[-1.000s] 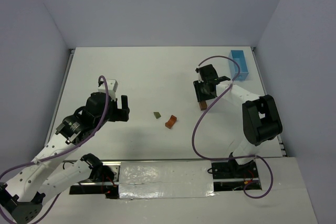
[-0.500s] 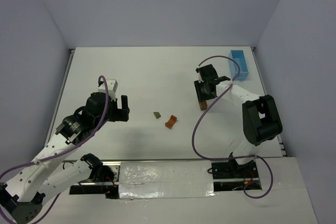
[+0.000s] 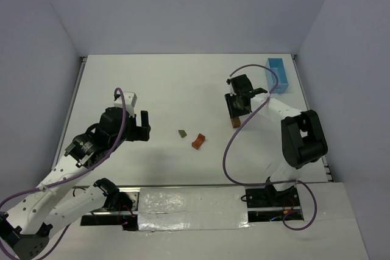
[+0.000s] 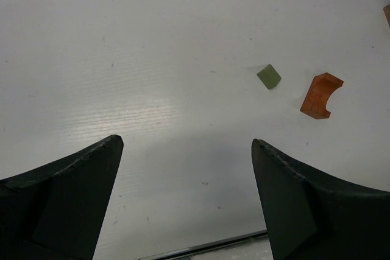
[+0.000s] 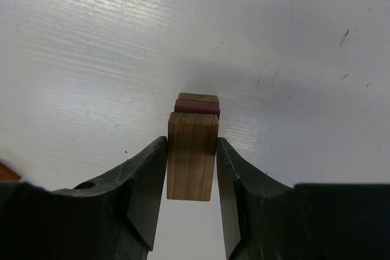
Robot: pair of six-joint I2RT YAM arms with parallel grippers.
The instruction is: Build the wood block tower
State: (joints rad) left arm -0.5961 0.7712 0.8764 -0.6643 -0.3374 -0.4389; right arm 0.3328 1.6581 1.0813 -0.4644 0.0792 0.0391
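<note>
Brown wood block [image 5: 192, 168] is clamped upright by the right gripper [image 5: 191, 147], over a reddish block [image 5: 197, 106]. The left gripper [image 4: 186, 144] is held wide open above the tabletop [image 4: 152, 59].

No text, label, brand, number or sign can be read in any view.
</note>
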